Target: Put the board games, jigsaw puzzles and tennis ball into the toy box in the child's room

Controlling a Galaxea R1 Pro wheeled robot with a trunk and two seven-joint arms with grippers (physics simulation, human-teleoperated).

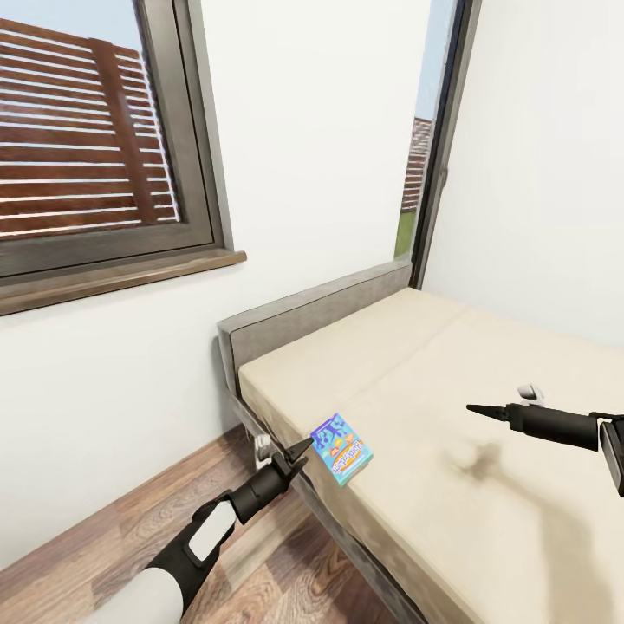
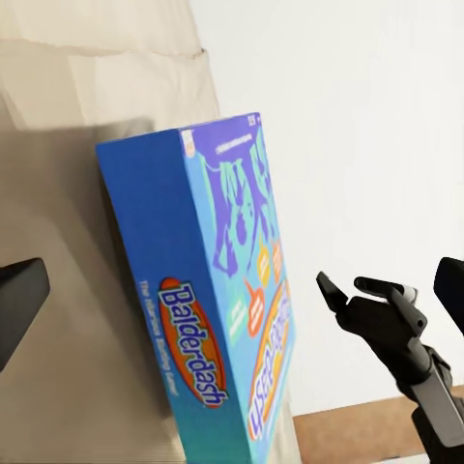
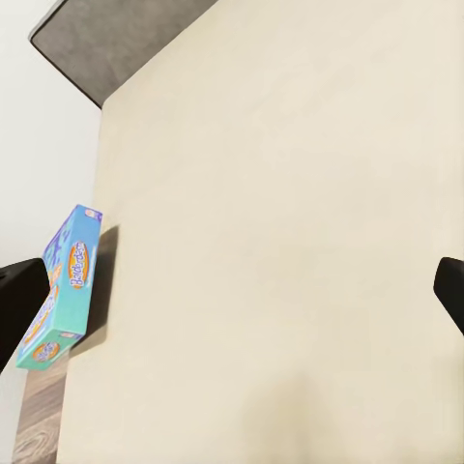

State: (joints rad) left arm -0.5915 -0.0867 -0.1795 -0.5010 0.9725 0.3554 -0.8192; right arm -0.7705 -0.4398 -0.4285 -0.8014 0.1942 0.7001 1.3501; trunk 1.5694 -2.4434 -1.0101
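Head view: a bed (image 1: 485, 451) with a beige mattress and a grey headboard (image 1: 312, 316) runs from centre toward 4 o'clock. A teal-blue board game (image 1: 341, 448) sits at the mattress's near edge, close to the corner by the headboard — one end appears to jut out past the edge. The lid art is blue and purple; in the left wrist view the side reads "Balderdash" (image 2: 208, 319).

Left gripper (image 1: 299, 452) comes up from 7 o'clock, dark fingers pointing at the game's end; the tip looks to be touching or just beside the box, contact not certain. In the left wrist view one dark finger (image 2: 19, 300) sits at one frame edge and the other at the opposite edge, the box standing between them — jaws wide, not closed on it.

Right gripper (image 1: 485, 410) reaches in from 3 o'clock, hovering over bare mattress well apart from the game, its shadow below. In the right wrist view its finger (image 3: 21, 300) tips lie at opposite frame edges — jaws wide, nothing held.

A dark-framed window (image 1: 104, 139) at 10 o'clock, wood-plank floor (image 1: 130, 529) at 8 o'clock.
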